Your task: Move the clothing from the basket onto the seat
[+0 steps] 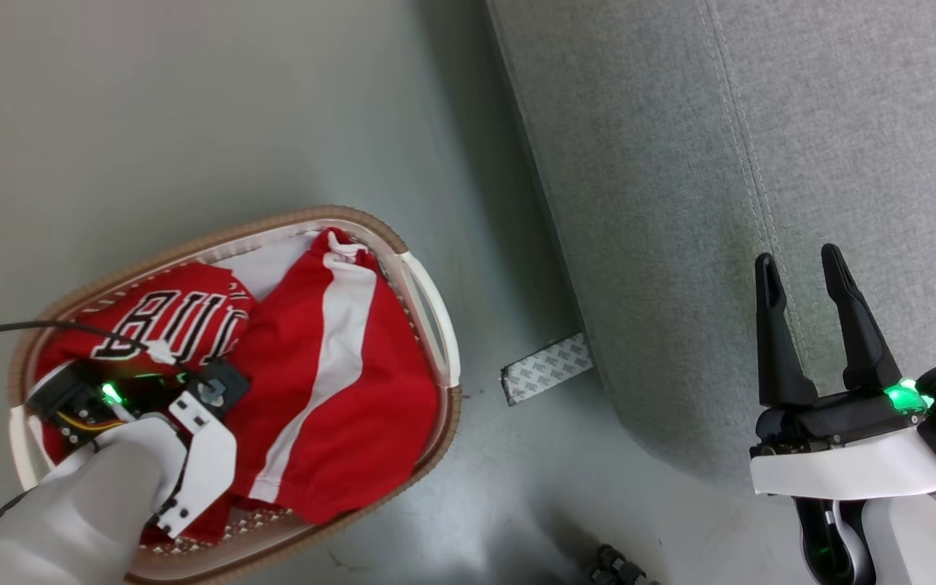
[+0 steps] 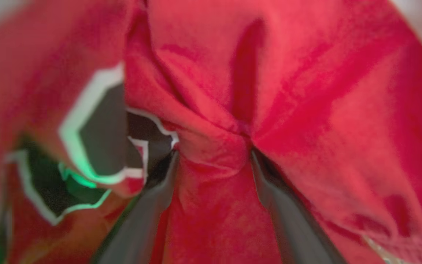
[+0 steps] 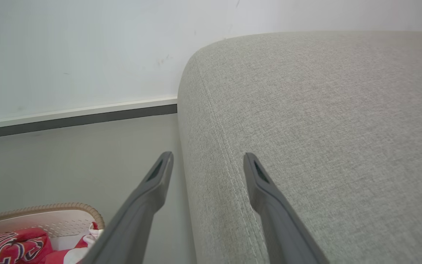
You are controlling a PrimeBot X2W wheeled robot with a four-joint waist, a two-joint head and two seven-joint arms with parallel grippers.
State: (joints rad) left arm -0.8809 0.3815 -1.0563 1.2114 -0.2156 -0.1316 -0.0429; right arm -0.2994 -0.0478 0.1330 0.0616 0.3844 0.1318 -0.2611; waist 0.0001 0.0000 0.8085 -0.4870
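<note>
- Mostly crumpled, the clothing (image 1: 330,357), soft red cloth with a white stripe and block letters, fills the basket (image 1: 338,214) at lower left: oval, perforated white plastic with a brown rim.
- Left gripper (image 2: 214,154): fingers spread, pressed into a red fold, blurred in close-up.
- Right gripper (image 1: 799,260): spread and empty, above the seat (image 1: 760,122), coarse grey weave, at lower right.

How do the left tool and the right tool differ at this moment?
The left tool is down in the basket, while the right tool is by the sofa. The left tool's fingers press into the jersey with a red fold between them, whereas the right tool's fingers touch nothing. Both are open.
</note>
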